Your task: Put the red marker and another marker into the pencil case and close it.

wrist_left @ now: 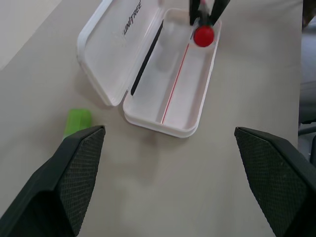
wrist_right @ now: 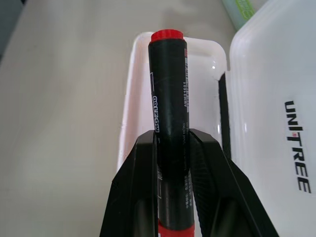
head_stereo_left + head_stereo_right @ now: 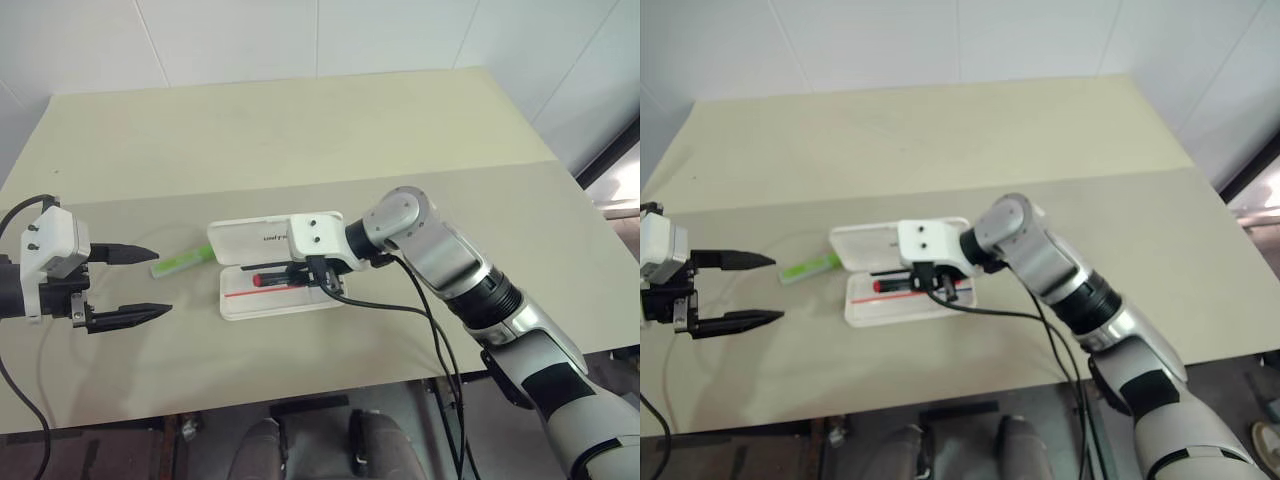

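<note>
Four views, listed in turn.
Left eye view: pencil case (image 3: 232,243) lies open at frame centre on the table (image 3: 300,130); right gripper (image 3: 312,275) holds the red marker (image 3: 268,279) over its tray; light green marker (image 3: 182,262) lies just left of the lid.
Right eye view: left gripper (image 3: 748,291) at left edge, fingers spread, empty.
Left wrist view: lid lettering: "UNITREE", upper centre; red line along tray floor.
Right wrist view: barrel print: small white code, not legible with certainty; fingers (image 2: 138,197) clamp the barrel.
</note>
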`<move>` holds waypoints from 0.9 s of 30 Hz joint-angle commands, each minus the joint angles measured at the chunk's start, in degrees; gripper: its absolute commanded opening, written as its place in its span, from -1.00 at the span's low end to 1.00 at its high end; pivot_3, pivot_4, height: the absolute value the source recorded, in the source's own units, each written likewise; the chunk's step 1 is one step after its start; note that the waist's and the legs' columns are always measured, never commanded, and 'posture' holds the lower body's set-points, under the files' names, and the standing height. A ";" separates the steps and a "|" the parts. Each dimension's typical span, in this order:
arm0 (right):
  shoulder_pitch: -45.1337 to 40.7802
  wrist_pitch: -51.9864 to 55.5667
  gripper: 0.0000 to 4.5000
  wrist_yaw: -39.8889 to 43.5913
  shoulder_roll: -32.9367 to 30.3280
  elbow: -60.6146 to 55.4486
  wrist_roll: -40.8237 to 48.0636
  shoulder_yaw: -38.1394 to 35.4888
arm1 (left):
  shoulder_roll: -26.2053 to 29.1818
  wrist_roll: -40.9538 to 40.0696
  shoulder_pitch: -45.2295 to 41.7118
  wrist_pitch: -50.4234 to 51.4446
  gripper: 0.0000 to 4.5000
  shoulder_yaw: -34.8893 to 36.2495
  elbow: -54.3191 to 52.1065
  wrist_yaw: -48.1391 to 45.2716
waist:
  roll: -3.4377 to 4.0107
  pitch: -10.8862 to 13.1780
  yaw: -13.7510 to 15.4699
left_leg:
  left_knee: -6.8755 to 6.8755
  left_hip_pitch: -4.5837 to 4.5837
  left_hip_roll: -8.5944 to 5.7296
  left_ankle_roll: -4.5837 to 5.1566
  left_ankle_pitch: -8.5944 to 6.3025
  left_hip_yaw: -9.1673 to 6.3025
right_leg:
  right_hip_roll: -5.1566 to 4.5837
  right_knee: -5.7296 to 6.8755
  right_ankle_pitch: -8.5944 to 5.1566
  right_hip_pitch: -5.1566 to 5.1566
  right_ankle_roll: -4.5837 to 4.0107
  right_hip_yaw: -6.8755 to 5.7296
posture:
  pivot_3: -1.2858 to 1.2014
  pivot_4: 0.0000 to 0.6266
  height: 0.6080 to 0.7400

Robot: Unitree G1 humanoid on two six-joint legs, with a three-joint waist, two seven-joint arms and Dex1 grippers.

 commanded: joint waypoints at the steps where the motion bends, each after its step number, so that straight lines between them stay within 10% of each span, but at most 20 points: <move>1: -1.63 -1.92 -0.75 -0.64 1.33 0.17 -0.60 0.18 | 0.37 -0.42 -0.09 -0.04 1.00 1.69 -1.18 0.52 | 0.00 0.00 -0.04 | 0.00 0.00 0.01 0.00 0.00 0.00 | 0.01 0.00 0.00 0.00 0.00 0.00 | 0.03 -0.52 1.00; 11: -1.83 -4.67 -0.75 -2.33 3.75 4.19 -2.90 1.16 | 0.56 -0.55 -1.09 -0.26 1.00 0.66 -0.85 0.81 | 0.00 0.00 0.03 | 0.00 0.00 0.01 -0.01 0.00 0.00 | 0.00 0.00 0.00 0.01 0.00 0.00 | 0.03 -0.52 1.00; 19: -2.41 -4.42 0.67 -5.17 5.65 7.14 -3.93 -0.22 | 0.35 -0.66 -1.13 -0.14 1.00 0.30 -1.02 1.03 | 0.00 0.00 -0.05 | -0.01 0.00 0.01 -0.01 0.00 0.00 | 0.01 0.00 0.00 0.00 0.00 0.00 | 0.03 -0.52 1.00; 27: -3.35 -1.95 0.67 -3.94 4.20 4.82 -1.23 -3.29 | 0.34 -0.67 -0.88 -0.11 1.00 0.56 -1.16 1.05 | 0.00 0.00 0.00 | -0.01 0.00 0.01 -0.01 -0.01 -0.01 | 0.00 0.00 0.00 0.00 0.00 0.00 | 0.03 -0.52 1.00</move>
